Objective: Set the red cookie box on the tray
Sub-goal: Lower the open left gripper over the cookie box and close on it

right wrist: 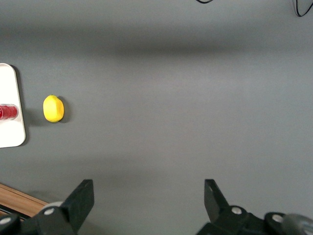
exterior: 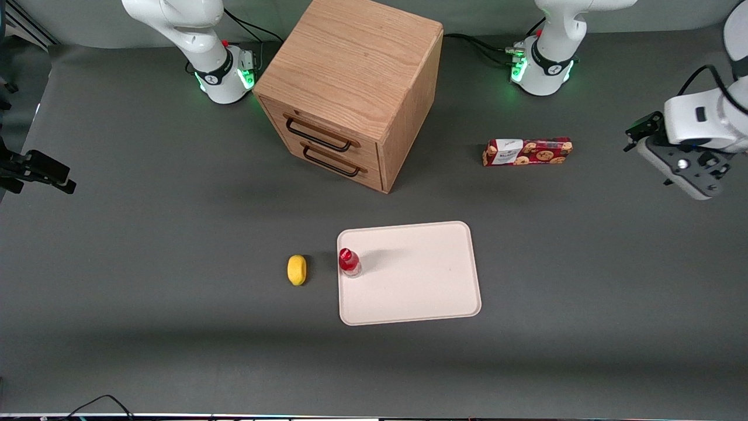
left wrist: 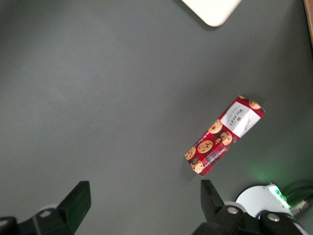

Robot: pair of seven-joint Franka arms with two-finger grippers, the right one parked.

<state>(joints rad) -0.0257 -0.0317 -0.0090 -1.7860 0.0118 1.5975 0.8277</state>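
The red cookie box lies flat on the grey table, farther from the front camera than the tray. Its white label patch is at the end nearest the wooden cabinet. The cream-white tray lies flat nearer the camera. My left gripper hovers above the table toward the working arm's end, well apart from the box. It is open, with only bare table between its fingers.
A small red-capped bottle stands on the tray's edge, and a yellow lemon lies on the table beside it. A wooden two-drawer cabinet stands between the two arm bases.
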